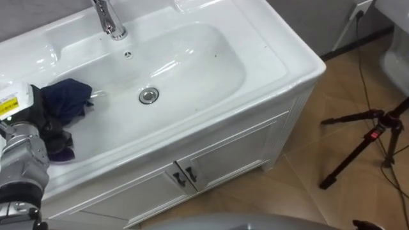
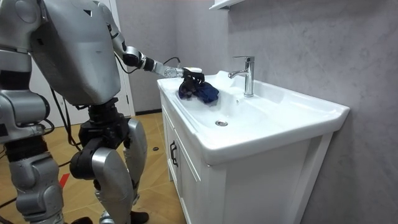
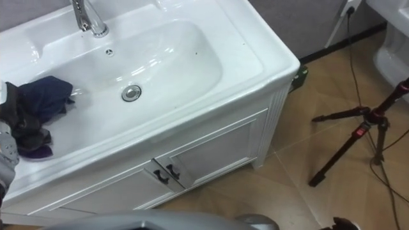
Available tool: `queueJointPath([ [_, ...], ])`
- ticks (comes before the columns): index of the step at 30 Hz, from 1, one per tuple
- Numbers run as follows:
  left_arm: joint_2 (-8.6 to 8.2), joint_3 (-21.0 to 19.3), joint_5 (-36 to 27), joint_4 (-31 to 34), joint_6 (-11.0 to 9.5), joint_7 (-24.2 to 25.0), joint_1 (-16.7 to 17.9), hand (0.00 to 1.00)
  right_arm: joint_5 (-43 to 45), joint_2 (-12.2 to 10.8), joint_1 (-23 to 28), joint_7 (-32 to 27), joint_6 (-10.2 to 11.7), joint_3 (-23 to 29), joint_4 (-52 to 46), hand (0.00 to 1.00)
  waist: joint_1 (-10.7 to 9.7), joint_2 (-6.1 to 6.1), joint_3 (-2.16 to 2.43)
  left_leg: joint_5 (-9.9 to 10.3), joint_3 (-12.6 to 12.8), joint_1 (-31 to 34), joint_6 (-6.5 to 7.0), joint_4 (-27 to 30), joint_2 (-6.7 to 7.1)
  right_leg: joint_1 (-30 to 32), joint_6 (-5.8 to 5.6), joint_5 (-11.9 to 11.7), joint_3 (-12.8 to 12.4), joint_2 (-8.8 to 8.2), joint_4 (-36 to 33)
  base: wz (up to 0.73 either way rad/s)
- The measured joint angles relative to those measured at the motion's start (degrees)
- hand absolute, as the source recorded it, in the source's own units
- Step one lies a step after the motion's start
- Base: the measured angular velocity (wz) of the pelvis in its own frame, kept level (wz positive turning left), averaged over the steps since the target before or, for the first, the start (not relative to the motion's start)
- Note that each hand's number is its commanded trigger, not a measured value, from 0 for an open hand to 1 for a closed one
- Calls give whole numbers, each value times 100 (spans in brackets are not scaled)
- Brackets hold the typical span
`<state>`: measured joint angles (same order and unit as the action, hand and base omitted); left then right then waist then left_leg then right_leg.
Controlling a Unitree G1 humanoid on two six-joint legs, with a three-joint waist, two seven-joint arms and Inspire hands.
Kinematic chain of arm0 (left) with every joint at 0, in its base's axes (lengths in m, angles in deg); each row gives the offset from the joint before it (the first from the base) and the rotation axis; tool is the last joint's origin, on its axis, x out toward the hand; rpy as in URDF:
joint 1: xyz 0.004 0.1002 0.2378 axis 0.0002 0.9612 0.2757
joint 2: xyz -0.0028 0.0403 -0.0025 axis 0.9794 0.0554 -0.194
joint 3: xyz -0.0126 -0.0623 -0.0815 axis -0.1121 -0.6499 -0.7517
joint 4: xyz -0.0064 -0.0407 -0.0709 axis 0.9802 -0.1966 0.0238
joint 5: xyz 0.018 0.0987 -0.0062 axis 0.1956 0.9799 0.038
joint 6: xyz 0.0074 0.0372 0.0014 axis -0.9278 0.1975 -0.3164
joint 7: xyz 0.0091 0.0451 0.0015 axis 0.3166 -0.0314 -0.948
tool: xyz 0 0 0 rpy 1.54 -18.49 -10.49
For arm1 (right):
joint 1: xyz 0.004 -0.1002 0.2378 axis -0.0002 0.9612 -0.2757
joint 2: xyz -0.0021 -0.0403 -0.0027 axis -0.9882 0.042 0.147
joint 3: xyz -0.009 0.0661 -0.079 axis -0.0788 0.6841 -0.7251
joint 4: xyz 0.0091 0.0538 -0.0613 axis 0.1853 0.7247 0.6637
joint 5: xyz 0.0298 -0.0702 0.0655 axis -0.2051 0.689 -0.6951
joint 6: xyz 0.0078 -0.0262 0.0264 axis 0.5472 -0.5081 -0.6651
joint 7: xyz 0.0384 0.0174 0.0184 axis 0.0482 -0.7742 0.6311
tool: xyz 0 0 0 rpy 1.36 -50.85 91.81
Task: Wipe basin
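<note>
Left hand [image 1: 46, 124]: fingers curled down over the cloth [image 1: 69, 101], gripping part of it.
Cloth: dark blue and crumpled; partly under the fingers, the rest bulging just beyond them.
Basin [image 1: 192, 64]: white and glossy; the drain [image 1: 148, 96] lies well apart from the fingers.
Risk, coverage: a bunched cloth would probably wipe only a narrow streak.
Risk, slip: the glossy slope may pull the cloth from the fingers.
Risk, collision: a long stroke could strike the faucet [image 1: 110, 20].

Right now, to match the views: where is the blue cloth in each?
Left eye view: cloth at left, left of the drain.
Right eye view: far left, left of the drain.
Room view: upper middle, left of the tap.
Shared landmark: the drain.
</note>
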<state>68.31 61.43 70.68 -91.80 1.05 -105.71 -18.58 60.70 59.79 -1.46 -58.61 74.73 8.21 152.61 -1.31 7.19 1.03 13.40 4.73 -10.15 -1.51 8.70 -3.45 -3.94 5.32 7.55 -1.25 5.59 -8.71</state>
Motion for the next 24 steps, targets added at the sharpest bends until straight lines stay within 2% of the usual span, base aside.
queueJointPath([
  [7,0,0,-9,15,4,-11,0,100,-134,-10,76,-23,14,-2,5,0,-49,-13,-7,0,-17,-7,0,-1,1,-14,0,0,20,-3,-3,2],
  [12,0,1,-2,325,73,-116,2,100,-197,-58,66,-74,76,-24,3,0,-129,-65,-55,0,-51,15,0,6,11,-42,-6,3,110,-38,3,12],
  [16,-1,17,-4,422,107,-141,5,100,-194,-69,11,-11,133,-129,80,0,-156,-108,-73,-2,-50,53,3,15,20,11,-19,14,127,-48,3,4],
  [20,-18,293,-6,709,286,-137,58,100,-227,-89,21,55,132,-339,92,0,-238,-160,-105,-3,-80,110,5,34,26,21,-23,11,185,-66,-4,7],
  [22,-80,506,-1,731,387,-136,59,100,-238,-89,-24,40,131,-341,102,0,-276,-159,-102,-4,-54,142,6,58,30,58,-27,9,159,-67,-7,-1],
  [24,-340,575,12,734,494,-135,59,100,-305,-94,-132,-6,135,-382,138,0,-341,-154,-103,-4,-21,139,6,56,25,72,-26,2,130,-63,-34,-9],
])
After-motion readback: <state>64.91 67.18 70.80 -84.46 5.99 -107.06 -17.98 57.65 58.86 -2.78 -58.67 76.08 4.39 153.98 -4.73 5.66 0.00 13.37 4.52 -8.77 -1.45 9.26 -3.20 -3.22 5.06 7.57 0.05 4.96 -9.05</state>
